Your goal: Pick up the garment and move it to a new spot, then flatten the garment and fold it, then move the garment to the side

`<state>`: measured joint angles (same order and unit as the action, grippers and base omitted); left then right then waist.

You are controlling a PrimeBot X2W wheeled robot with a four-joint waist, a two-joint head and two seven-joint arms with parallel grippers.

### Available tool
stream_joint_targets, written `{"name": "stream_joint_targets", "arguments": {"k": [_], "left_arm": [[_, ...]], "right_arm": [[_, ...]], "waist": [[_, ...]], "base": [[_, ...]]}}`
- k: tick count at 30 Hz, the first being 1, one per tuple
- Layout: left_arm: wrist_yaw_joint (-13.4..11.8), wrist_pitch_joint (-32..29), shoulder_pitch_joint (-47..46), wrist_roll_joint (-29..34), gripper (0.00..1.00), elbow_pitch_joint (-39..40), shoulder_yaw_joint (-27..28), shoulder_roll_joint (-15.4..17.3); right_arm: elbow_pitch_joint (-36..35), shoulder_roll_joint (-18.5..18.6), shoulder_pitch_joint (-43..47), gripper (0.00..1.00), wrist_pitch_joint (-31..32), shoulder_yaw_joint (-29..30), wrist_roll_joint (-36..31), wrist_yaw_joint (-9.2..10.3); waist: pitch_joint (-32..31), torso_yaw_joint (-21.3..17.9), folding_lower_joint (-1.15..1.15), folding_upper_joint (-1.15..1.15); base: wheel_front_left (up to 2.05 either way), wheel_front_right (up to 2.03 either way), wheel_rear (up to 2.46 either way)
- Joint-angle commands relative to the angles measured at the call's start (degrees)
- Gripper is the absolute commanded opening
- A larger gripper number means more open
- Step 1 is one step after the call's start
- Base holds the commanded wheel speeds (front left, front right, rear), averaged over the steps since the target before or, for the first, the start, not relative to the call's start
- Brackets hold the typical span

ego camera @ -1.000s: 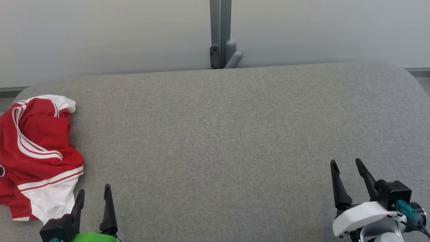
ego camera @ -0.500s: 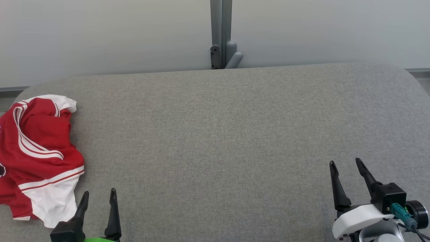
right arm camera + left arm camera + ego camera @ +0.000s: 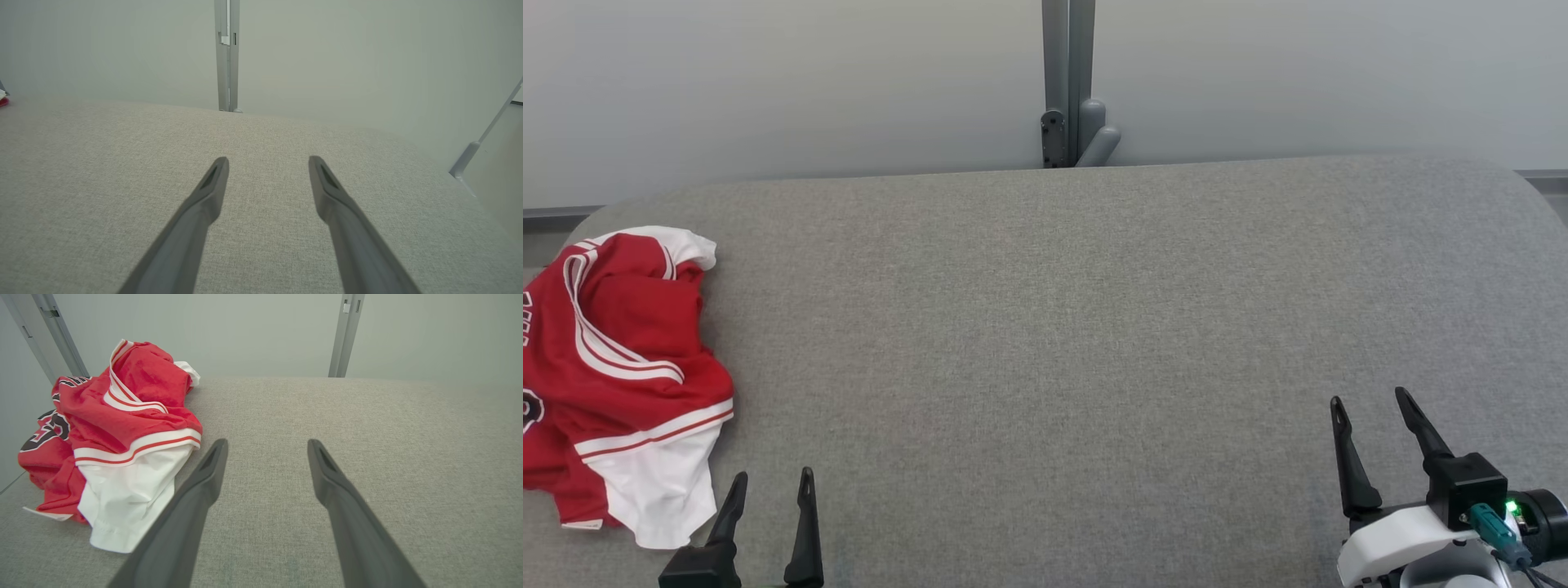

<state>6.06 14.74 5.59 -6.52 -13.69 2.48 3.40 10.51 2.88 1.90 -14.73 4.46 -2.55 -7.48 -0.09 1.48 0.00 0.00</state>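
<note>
The garment [image 3: 613, 376] is a red jersey with white bands and stripes, lying crumpled at the left end of the grey padded surface [image 3: 1054, 327]. In the left wrist view the garment [image 3: 114, 428] lies just left of my left fingers. My left gripper [image 3: 772, 482] stands open near the front edge, a little to the right of the garment's white hem, holding nothing. Far to the right, my right gripper [image 3: 1368, 396] is open and empty over bare fabric. The right wrist view has a sliver of the garment [image 3: 3, 100] at its left edge.
A pale wall runs behind the surface, with a grey post [image 3: 1068, 82] and bracket at the middle. The surface's left end curves down just beyond the garment. A slanted grey bar [image 3: 482, 139] stands off the right end.
The head camera has turned slightly left, shifting the whole picture right. My left gripper has drawn back toward the bottom edge. The right gripper has stayed at the same height. The garment lies as before.
</note>
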Motion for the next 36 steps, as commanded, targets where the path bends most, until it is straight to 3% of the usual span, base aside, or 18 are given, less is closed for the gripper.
{"name": "stream_joint_targets", "arguments": {"k": [1, 22, 36], "left_arm": [[0.26, 0.51, 0.8, 1.05, 1.0, -0.27, 0.35, 0.1], [1.17, 0.51, -0.18, 0.26, 1.0, -1.1, 0.66, -0.38], [1.44, 0.45, 2.26, 0.31, 1.0, -1.33, 2.62, -0.41]], "right_arm": [[-0.11, 0.09, 0.46, 1.0, -0.55, 0.15, -1.14, -0.02], [0.36, 0.07, 0.73, 1.0, -0.52, 0.08, 0.6, -0.01], [1.12, 0.09, 0.94, 1.0, -0.51, -2.04, 1.43, -0.01]], "waist": [[0.03, 0.08, 0.0, 0.0], [0.19, 1.9, 0.0, 0.0], [-1.56, 12.49, 0.0, 0.0]], "base": [[0.0, 0.0, 0.0], [0.0, 0.0, 0.0], [0.0, 0.0, 0.0]]}}
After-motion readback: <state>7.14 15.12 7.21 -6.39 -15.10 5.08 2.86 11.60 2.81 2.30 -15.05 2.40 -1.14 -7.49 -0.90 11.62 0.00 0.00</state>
